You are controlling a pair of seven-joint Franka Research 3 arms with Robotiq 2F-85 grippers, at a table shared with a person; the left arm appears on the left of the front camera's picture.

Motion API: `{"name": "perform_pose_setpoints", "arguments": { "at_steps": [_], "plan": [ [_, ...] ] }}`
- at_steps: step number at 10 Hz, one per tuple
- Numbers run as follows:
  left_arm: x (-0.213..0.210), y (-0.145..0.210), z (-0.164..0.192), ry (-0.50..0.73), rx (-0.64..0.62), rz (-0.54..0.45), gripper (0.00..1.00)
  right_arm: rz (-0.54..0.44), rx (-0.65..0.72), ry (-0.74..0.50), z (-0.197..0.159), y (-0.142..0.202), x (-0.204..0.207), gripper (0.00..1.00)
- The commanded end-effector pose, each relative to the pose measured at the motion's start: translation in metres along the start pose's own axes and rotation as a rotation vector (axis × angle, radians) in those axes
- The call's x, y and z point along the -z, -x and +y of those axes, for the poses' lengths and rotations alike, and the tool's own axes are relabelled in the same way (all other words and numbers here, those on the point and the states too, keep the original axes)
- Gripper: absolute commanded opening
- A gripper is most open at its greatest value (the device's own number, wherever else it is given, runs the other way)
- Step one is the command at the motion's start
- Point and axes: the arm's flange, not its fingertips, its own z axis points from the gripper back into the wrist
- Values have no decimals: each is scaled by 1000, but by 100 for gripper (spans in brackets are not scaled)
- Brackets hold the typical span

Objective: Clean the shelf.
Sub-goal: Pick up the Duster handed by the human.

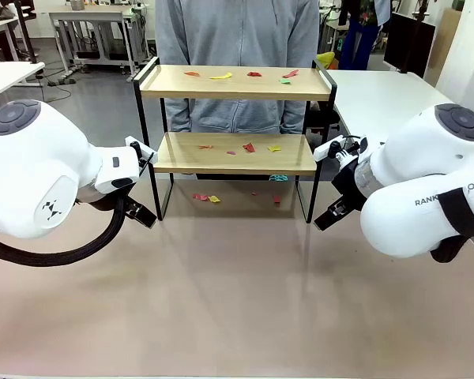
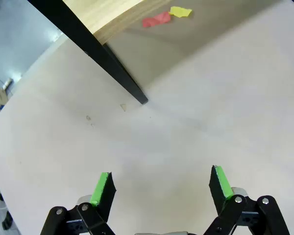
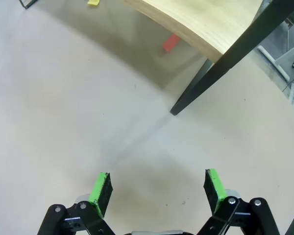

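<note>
Coloured scraps [image 1: 249, 147] litter the shelf [image 1: 229, 87]; cleaning looks unstarted. Left tool [image 2: 161, 174] and right tool [image 3: 158, 174] hover spread and empty.

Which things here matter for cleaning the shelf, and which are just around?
Job: shelf; scraps on top board; scraps on lower board; scraps underneath; left gripper, right gripper, both open.
Just around: person behind; white side tables.
</note>
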Motion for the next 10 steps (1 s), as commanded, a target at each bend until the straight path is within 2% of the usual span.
{"name": "perform_pose_setpoints", "arguments": {
  "at_steps": [1,3,4,6,8,9,10],
  "plan": [
    [0,0,0,0,1,0,100,0,1,0,0,0,0,100],
    [0,0,0,0,0,0,100,0,0,0,0,0,0,100],
    [-21,-19,9,43,1,-34,100,-22,19,-15,-14,-22,-20,100],
    [-73,-41,38,161,-2,-18,100,-63,29,-42,-44,-44,-59,100],
    [-112,-48,67,225,67,-10,100,-128,-4,-103,-79,-47,-92,100],
    [-125,-46,84,290,113,-13,100,-156,-52,-144,-98,-44,-103,100],
    [-132,-42,109,405,177,-18,100,-181,-85,-146,-122,-39,-112,100]
  ]
}}
